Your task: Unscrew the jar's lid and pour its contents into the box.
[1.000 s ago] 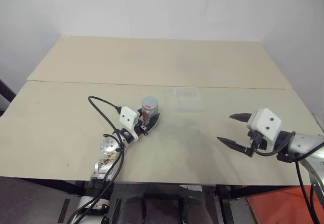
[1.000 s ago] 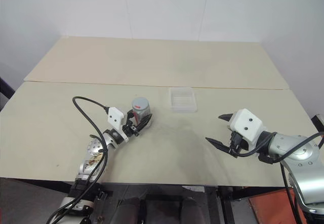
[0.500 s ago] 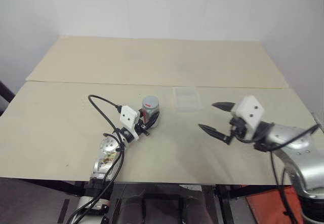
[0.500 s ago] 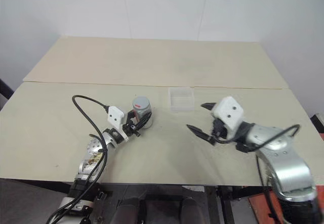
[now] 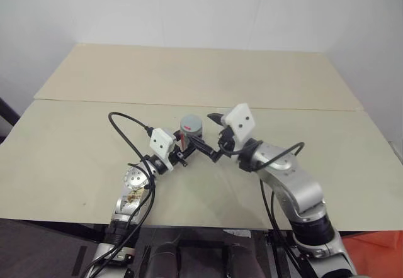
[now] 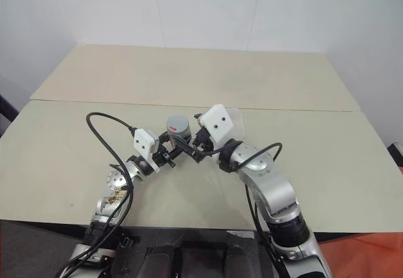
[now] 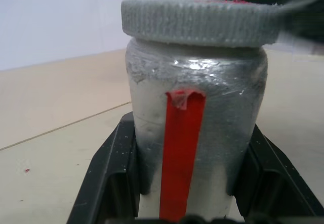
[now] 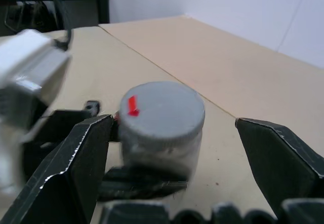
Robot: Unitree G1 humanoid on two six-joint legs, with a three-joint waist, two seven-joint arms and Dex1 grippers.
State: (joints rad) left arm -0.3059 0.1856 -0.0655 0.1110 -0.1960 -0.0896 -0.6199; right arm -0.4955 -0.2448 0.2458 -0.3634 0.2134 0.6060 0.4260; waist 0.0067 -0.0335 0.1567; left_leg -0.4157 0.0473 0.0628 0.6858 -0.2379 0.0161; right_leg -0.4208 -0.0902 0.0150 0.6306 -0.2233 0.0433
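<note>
A small silvery jar [image 7: 195, 133] with a vertical red strip is held upright above the middle of a pale wooden table [image 5: 75, 158], clamped between the black fingers of the left gripper [image 5: 184, 154]. Its ribbed grey round lid [image 8: 162, 107] is on. The right gripper [image 8: 174, 148] is spread wide, one angular black finger on each side of the lid, not touching.

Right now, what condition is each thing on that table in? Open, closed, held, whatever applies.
jar: upright, gripped around its body, lid on.
lid: closed on the jar, nothing gripping it yet.
left gripper: shut on the jar.
right gripper: open, one finger on either side of the lid, not touching it.
box: mostly hidden behind the right gripper; can't tell what's inside.
table: holding the box.
</note>
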